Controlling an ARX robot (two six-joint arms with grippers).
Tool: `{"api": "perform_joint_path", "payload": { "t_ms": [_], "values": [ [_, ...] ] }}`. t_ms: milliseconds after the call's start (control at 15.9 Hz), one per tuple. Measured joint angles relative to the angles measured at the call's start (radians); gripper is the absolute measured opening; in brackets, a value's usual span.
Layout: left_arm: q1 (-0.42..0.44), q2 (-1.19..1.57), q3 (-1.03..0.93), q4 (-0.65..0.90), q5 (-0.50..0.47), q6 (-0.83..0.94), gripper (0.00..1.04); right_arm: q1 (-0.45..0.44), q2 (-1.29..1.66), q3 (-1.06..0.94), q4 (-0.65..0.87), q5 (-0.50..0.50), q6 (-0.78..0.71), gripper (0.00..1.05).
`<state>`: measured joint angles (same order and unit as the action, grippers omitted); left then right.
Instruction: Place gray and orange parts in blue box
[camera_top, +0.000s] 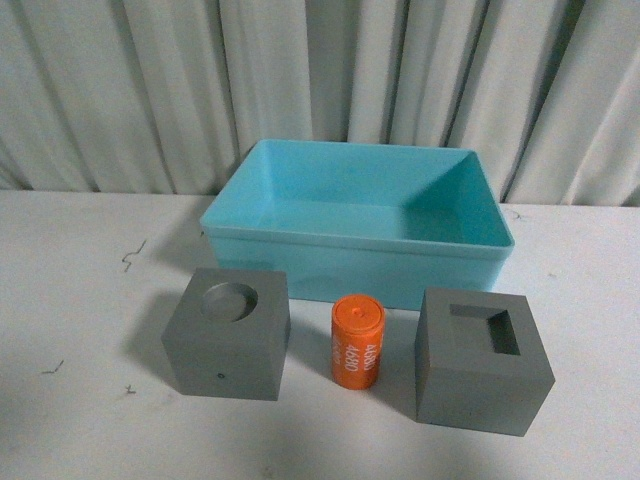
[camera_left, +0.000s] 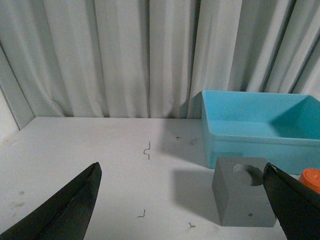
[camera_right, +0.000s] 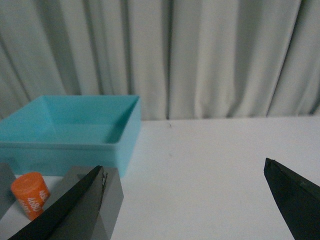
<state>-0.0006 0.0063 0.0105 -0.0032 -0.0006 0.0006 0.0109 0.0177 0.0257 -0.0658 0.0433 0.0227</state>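
- Round-hole gray cube (camera_top: 228, 350), orange cylinder (camera_top: 357, 342), square-hole gray cube (camera_top: 483, 385) — 1 row before the blue box (camera_top: 355, 270).
- Left jaws and right jaws — wide open, empty.

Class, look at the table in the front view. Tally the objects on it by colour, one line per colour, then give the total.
Gray: 2, the cube with the round recess and the cube with the rectangular recess
Orange: 1, the cylinder
Light blue: 1, the box
Total: 4
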Motion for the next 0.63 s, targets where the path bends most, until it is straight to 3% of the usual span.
{"api": "perform_joint_path", "payload": {
  "t_ms": [189, 252, 315, 378, 440, 503, 629],
  "values": [
    [0.000, 0.000, 0.000, 0.000, -0.002, 0.000, 0.98, 0.080, 0.179, 0.102, -0.210, 0.209, 0.081, 0.98],
    [0.000, 0.000, 0.000, 0.001, 0.002, 0.000, 0.98, 0.013, 0.333, 0.155, -0.207, 0.264, 0.119, 0.98],
    [0.001, 0.000, 0.000, 0.000, -0.001, 0.000, 0.98, -0.063, 0.390, 0.174, -0.150, 0.237, 0.117, 0.98],
    [0.002, 0.000, 0.000, -0.001, -0.001, 0.000, 0.98, -0.126, 0.467, 0.211, -0.058, 0.172, 0.098, 0.98],
    [0.000, 0.000, 0.000, 0.000, 0.000, 0.000, 0.98, -0.128, 0.798, 0.299, 0.243, 0.009, 0.005, 0.98],
    [0.000, 0.000, 0.000, 0.000, 0.000, 0.000, 0.98, -0.035, 1.025, 0.316, 0.419, 0.026, 0.000, 0.98],
    [0.000, 0.000, 0.000, 0.000, 0.000, 0.000, 0.98, 0.069, 1.234, 0.365, 0.572, 0.071, 0.029, 0.98]
  ]
}}
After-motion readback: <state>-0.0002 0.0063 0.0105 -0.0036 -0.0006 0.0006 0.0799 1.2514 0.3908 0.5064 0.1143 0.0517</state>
